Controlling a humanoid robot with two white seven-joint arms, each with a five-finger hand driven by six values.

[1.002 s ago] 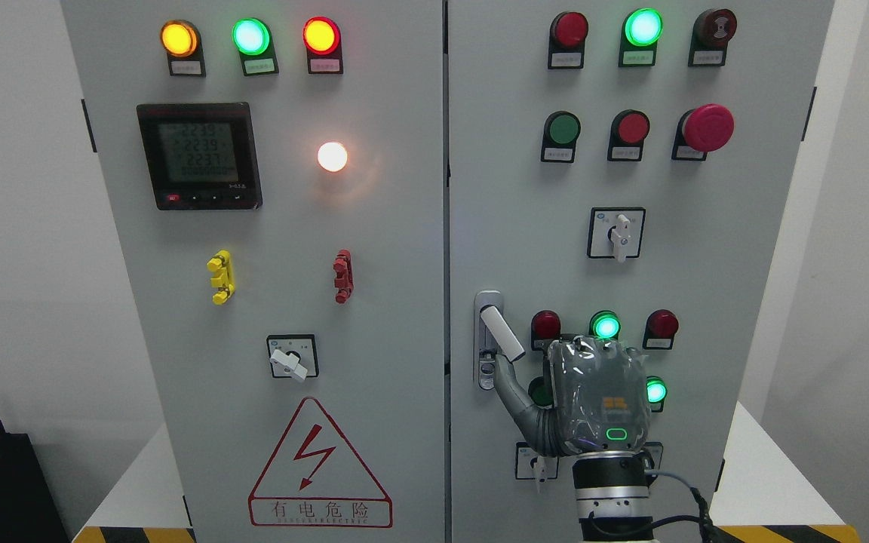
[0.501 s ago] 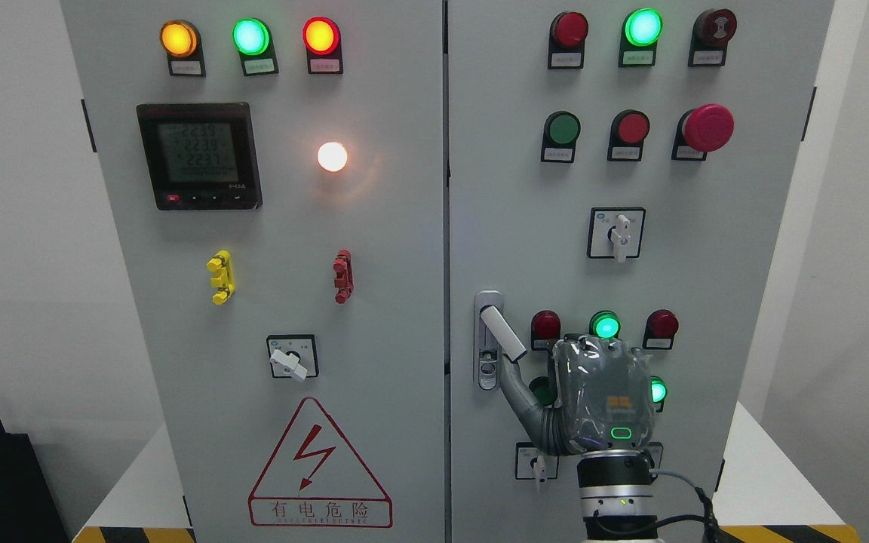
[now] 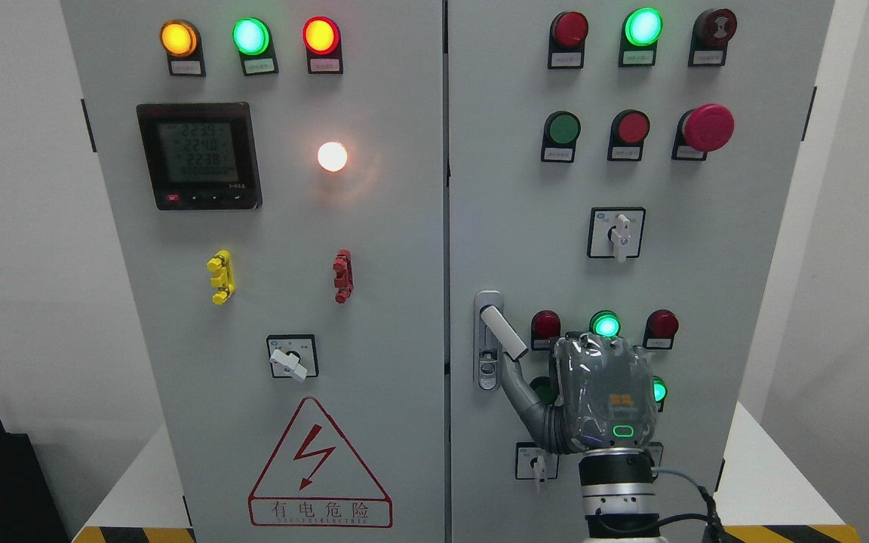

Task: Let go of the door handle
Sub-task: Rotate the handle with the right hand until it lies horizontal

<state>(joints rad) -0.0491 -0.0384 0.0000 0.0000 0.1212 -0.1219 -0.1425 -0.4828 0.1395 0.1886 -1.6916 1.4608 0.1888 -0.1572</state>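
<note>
- the door handle (image 3: 502,330) sits low on the left edge of the right cabinet door (image 3: 525,188), its white lever swung out and tilted down to the right.
- the right hand (image 3: 604,396) is just beside it, back to the camera – only the thumb reaches up under the lever's tip; whether they touch, i cannot tell.
- the fingers are hidden behind the palm, so open or closed i cannot tell.
- step in hand: letting go – next, draw the thumb clear without nudging the lever.

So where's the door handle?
In the head view, the door handle sits low on the right door's left edge, just left of the right robot hand.
</note>
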